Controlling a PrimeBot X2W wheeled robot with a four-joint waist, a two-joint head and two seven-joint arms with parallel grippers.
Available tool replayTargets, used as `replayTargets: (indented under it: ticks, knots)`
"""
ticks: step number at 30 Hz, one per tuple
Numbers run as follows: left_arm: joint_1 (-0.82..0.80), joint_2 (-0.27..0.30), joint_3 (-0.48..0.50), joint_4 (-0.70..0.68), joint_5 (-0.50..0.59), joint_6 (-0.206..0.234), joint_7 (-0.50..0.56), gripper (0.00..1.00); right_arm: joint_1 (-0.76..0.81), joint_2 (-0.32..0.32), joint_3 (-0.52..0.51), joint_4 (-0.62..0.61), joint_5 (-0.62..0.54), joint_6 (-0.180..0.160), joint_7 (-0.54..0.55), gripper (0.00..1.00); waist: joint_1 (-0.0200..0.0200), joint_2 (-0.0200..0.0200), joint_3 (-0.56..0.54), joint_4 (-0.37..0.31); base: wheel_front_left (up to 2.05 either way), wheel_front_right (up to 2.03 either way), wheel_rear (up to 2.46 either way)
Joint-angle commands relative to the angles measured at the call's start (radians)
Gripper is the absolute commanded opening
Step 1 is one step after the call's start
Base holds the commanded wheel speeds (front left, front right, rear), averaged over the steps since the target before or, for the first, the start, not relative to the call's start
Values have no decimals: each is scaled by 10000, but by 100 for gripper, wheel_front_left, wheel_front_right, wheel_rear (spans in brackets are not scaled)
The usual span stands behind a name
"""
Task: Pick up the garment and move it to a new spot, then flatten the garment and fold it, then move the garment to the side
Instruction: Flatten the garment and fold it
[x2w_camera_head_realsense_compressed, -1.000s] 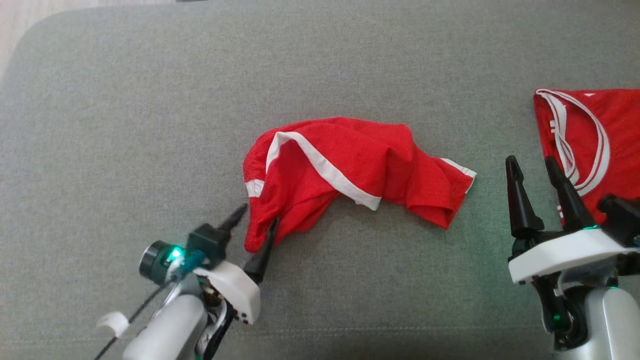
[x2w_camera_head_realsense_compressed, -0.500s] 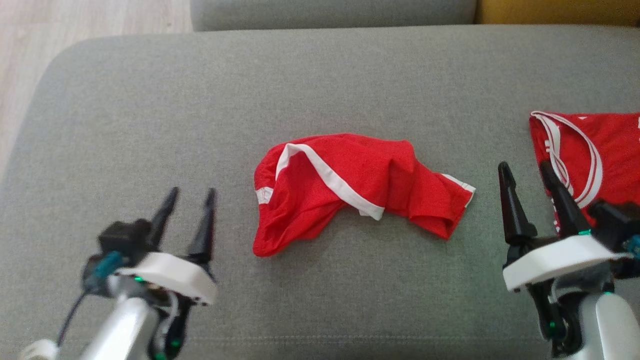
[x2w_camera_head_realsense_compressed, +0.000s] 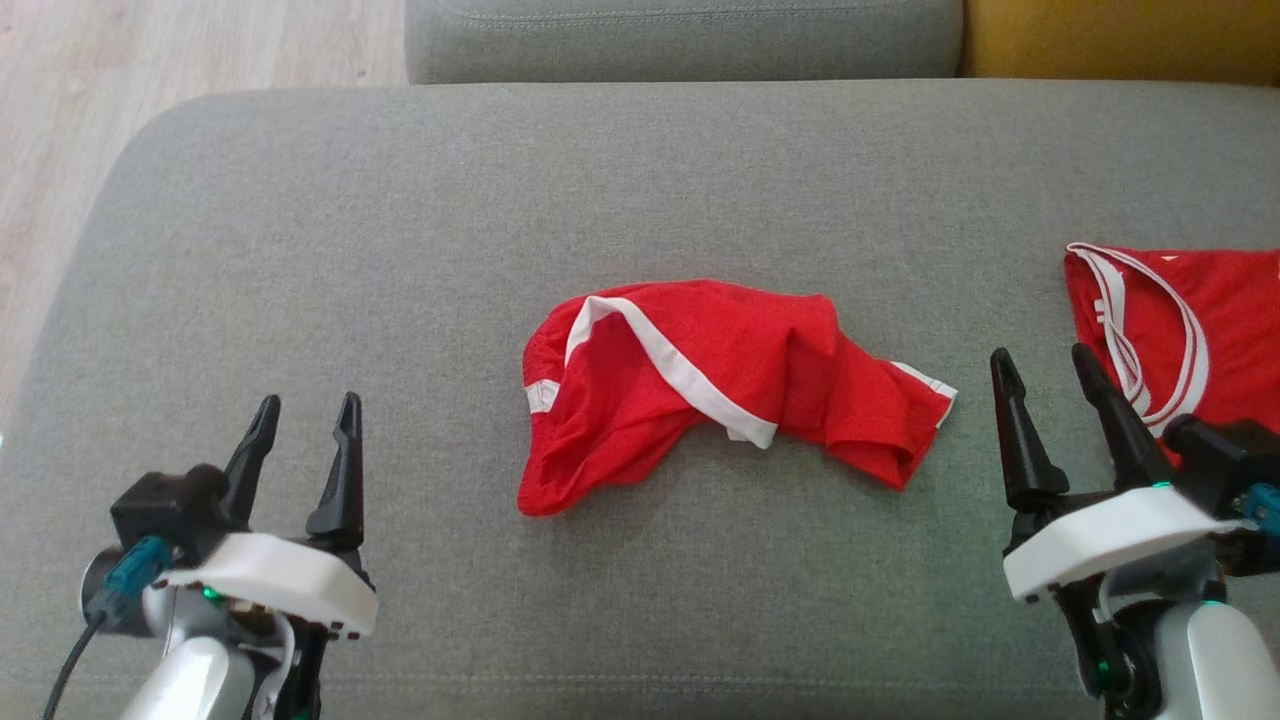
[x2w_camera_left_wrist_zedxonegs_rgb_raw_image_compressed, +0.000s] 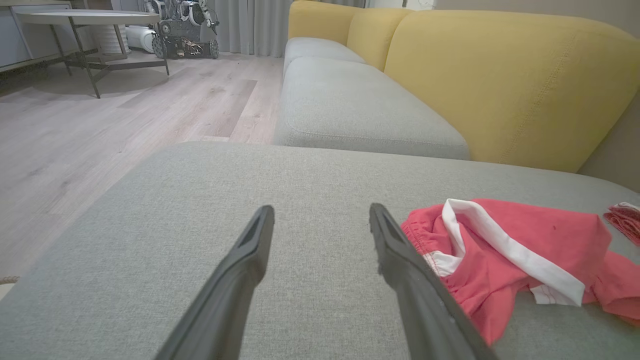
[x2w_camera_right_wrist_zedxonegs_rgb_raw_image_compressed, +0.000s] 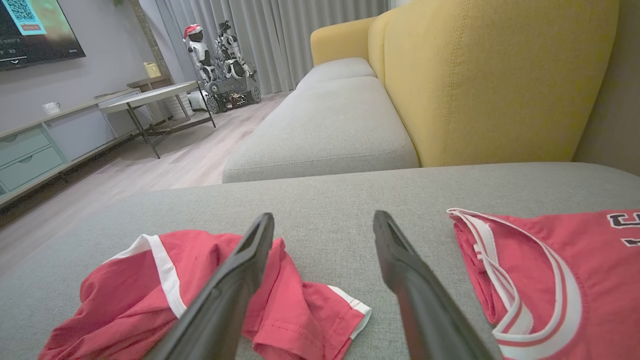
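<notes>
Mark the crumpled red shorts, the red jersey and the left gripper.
crumpled red shorts (x2w_camera_head_realsense_compressed: 780, 350), head view, red cloth right of the white stripe
red jersey (x2w_camera_head_realsense_compressed: 1240, 320), head view, plain red cloth
left gripper (x2w_camera_head_realsense_compressed: 309, 400), head view, midway between its fingertips

Grey sofa (x2w_camera_left_wrist_zedxonegs_rgb_raw_image_compressed: 350, 100) with yellow backrests (x2w_camera_left_wrist_zedxonegs_rgb_raw_image_compressed: 500, 85) on pale wood floor (x2w_camera_left_wrist_zedxonegs_rgb_raw_image_compressed: 125, 135)

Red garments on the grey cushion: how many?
2. A crumpled red garment lies in the middle of the grey cushion; a red jersey at its right end, cut off by the frame, so more may be hidden.
</notes>
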Motion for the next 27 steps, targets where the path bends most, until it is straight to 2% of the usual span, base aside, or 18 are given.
replayTargets:
  ticks: [1,12,18,23,27]
  knots:
    - [-373,347,434,-433,10,92,41,100,-158,-47,232,-399,-70,-9,9,100,0,0,19,-1,0,0,0]
    - [-446,378,324,-560,43,143,108,100,-367,-47,363,-26,-256,-9,114,100,0,0,111,95,0,0,0]
    - [-625,349,247,-561,50,91,108,100,-739,-47,1561,730,-599,-9,357,100,0,0,283,305,0,0,0]
    - [-870,240,155,-486,22,-21,21,100,-1160,-48,2843,2087,-590,-9,383,100,0,0,599,644,0,0,0]
    - [-1046,163,105,-337,-4,-117,-87,100,-1658,-48,3193,3268,-694,-9,152,100,0,0,825,880,0,0,0]
